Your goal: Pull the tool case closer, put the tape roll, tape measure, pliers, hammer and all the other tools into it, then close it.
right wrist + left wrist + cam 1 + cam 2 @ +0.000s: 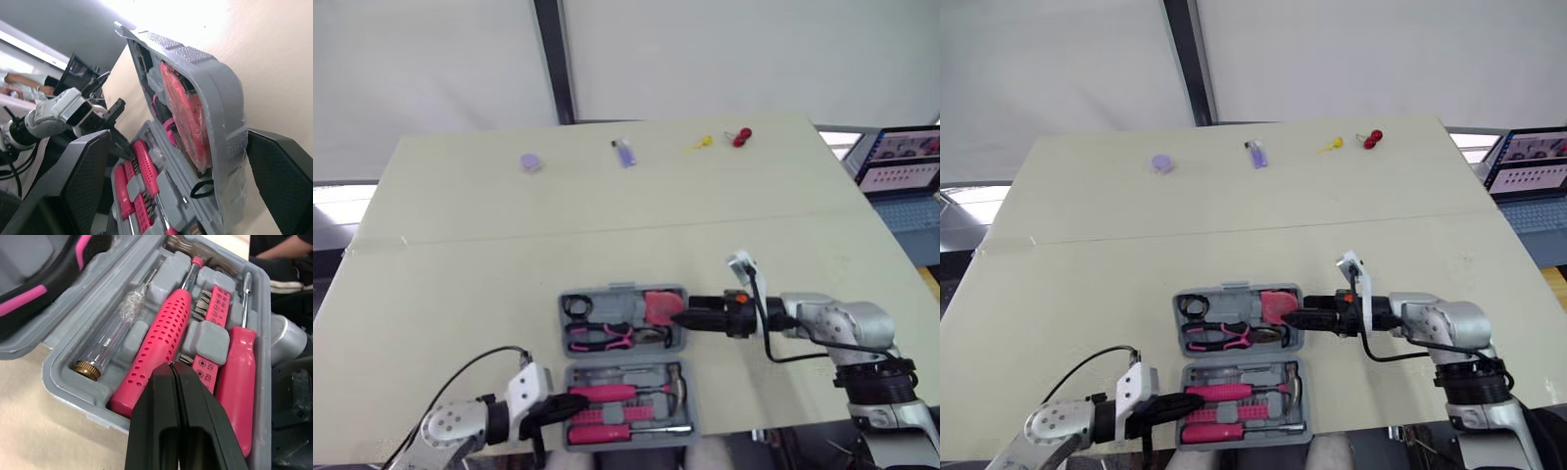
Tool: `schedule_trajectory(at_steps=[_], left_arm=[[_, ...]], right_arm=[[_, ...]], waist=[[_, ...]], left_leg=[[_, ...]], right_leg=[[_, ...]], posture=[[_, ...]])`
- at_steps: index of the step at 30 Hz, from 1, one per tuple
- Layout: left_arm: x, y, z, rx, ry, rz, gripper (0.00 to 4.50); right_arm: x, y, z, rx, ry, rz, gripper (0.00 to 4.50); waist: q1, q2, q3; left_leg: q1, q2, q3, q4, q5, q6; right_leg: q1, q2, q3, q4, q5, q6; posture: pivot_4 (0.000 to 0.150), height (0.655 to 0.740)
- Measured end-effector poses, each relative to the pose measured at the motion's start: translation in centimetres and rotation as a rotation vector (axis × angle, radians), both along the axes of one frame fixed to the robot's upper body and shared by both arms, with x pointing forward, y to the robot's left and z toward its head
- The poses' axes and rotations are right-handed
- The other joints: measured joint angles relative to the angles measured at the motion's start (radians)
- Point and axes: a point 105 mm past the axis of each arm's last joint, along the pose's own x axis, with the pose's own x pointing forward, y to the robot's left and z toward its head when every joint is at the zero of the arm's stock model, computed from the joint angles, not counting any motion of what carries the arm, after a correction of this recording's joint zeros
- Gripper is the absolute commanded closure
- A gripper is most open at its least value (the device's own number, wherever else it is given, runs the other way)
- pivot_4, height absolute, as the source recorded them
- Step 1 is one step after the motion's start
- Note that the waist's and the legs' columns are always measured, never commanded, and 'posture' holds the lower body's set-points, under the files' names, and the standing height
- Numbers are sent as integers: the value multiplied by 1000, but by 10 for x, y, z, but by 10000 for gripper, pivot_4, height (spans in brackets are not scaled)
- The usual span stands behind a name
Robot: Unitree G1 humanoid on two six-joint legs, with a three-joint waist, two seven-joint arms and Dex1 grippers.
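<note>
Tool case (73, 392); bit-holder label (204, 375) possibly "T20".

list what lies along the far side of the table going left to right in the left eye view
small purple lump → purple oblong item → yellow item → red item → laptop, beyond the table's right edge

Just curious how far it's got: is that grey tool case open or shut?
Open. Both halves of the tool case are spread apart, insides showing: pliers in the far half, hammer in the near one.
</note>
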Motion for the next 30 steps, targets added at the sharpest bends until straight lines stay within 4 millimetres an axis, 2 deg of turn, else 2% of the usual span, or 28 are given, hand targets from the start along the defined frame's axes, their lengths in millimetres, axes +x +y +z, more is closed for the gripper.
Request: schedule_trajectory(at_steps=[9,18,30], left_arm=[[0,-2,-2,-79,9,68,45000],[5,0,-4,-184,5,151,45000],[13,3,1,-218,62,179,45000]], right_arm=[[-18,-3,12,-45,-50,115,644],[-32,-8,12,-83,-85,175,644],[-47,-8,17,-117,-140,282,644]], waist=[[2,0,0],[12,-1,0],[19,-2,1]], left_leg=[[0,0,1,0,0,0],[0,0,0,2,0,0],[0,0,0,2,0,0]], right_leg=[[0,0,0,-1,0,0],[1,0,0,-1,0,0],[1,0,0,-1,0,0]], posture=[[1500,7400],[1500,7400],[1500,7400]])
